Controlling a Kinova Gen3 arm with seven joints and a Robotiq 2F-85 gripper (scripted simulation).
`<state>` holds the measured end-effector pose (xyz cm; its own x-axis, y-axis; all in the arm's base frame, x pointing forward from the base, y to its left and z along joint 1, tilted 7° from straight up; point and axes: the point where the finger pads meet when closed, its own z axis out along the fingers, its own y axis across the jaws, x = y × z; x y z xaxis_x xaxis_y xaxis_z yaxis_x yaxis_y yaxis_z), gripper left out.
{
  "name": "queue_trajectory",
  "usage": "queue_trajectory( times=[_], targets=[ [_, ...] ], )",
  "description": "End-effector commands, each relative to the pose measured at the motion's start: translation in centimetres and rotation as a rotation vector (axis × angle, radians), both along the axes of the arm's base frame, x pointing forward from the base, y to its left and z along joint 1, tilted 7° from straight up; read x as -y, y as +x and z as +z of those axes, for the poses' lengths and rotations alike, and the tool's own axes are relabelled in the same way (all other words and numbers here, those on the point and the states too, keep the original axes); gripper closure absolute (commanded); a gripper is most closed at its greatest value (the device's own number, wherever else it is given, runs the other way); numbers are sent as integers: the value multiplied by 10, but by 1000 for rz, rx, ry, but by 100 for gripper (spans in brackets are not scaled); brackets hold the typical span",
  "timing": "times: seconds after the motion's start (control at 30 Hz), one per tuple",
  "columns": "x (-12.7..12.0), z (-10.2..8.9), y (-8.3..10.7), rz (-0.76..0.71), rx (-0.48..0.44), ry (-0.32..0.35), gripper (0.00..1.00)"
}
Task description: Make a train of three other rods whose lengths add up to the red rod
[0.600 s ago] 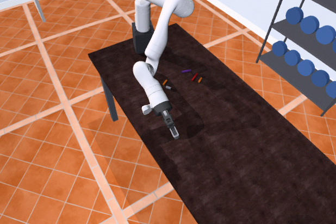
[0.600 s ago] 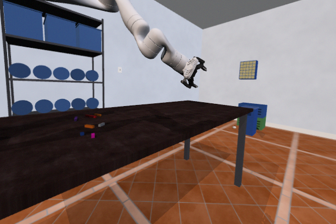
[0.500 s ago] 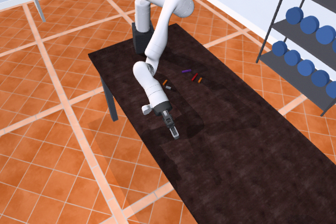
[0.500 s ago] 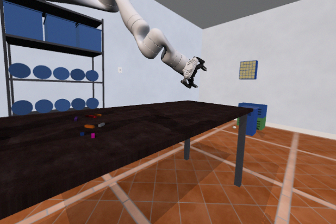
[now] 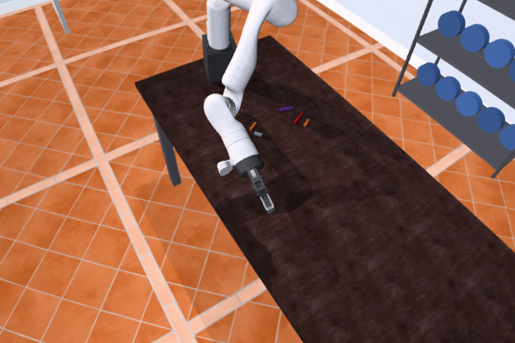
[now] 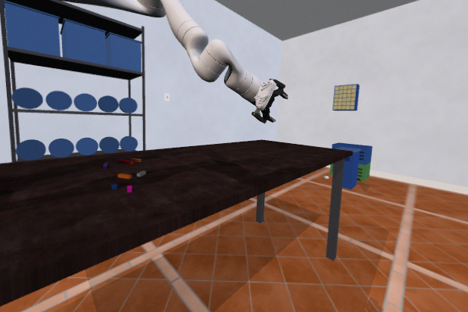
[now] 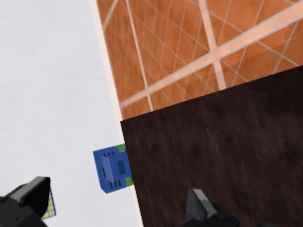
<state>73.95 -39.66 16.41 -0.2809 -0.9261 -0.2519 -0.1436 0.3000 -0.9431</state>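
My gripper (image 5: 267,205) is open and empty, held high above the dark table, well apart from the rods; it also shows in the exterior view (image 6: 273,106) and its fingertips show in the wrist view (image 7: 118,207). The rods lie loose near the arm's base. The red rod (image 5: 298,117) lies beside an orange rod (image 5: 307,122), with the purple rod (image 5: 286,109) just behind. A second orange rod (image 5: 252,126) and a grey rod (image 5: 258,134) lie close to the arm. A blue rod (image 6: 113,186) and a magenta rod (image 6: 129,188) show only in the exterior view.
The dark table (image 5: 333,190) is long and its edge runs below the gripper. A shelf rack with blue discs (image 5: 471,57) stands beside the table. A blue and green box (image 6: 352,165) stands on the floor past the table's end.
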Motion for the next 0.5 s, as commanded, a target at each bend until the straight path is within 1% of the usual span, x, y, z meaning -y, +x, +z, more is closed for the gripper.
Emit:
queue_trajectory(
  times=[0.0,0.27,0.47],
  targets=[
    [0,2,0,0,2,-1,0],
    [-4,-3,-2,15,-15,-24,0],
    [-6,-8,-5,31,-39,-57,0]
  ],
)
